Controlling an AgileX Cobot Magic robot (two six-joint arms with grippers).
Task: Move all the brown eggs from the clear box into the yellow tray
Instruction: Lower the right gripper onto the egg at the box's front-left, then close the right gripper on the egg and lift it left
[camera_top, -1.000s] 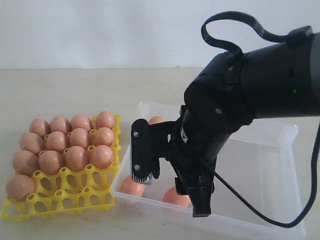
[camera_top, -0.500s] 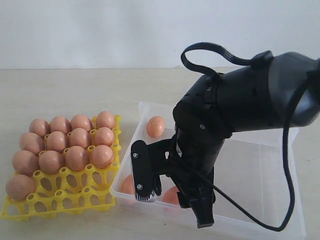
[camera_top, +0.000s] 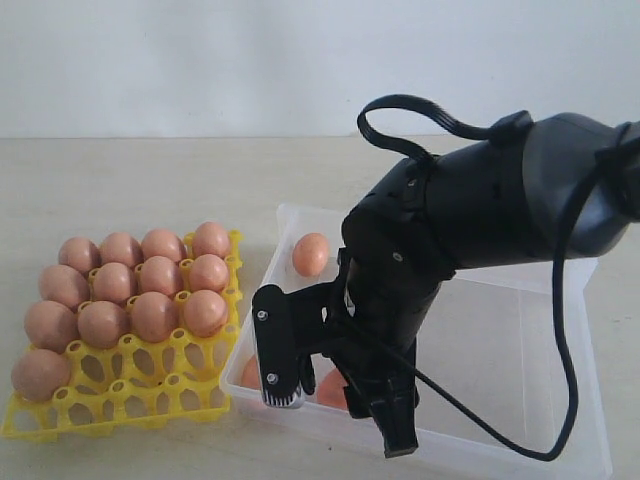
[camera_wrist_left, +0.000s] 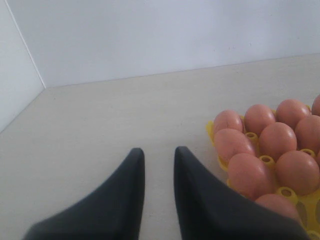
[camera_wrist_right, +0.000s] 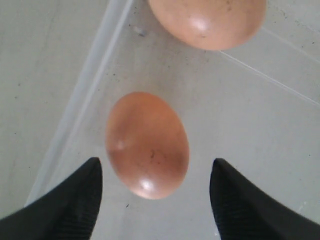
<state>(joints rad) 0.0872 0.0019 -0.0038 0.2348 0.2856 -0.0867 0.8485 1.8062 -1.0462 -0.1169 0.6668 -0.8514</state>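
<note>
A white wall (camera_top: 200, 60) and a pale beige tabletop (camera_top: 130, 180) framed the scene. The fingers (camera_top: 280, 385) of the right gripper (camera_top: 338, 420) stood wide apart and empty, one on either side of a brown egg (camera_wrist_right: 147, 145) on the floor of the clear box (camera_top: 510, 350), close to it but not gripping it. That egg lay on its side near the box's front left corner, its long axis roughly in line with the fingers. The black right arm (camera_top: 500, 210) reached in from the right, its wrist bent steeply down into the box, a black cable (camera_top: 420, 110) looping over it. Other eggs lay in the box: one (camera_wrist_right: 207, 20) close beyond the fingers, one (camera_top: 311, 254) by the far left corner. Thirteen brown eggs (camera_top: 152, 315) stood on end in the yellow tray (camera_top: 150, 385), just beside the box on its left. The left gripper (camera_wrist_left: 158, 150), its fingers narrowly parted and holding nothing, pointed across bare tabletop beside the tray.
</note>
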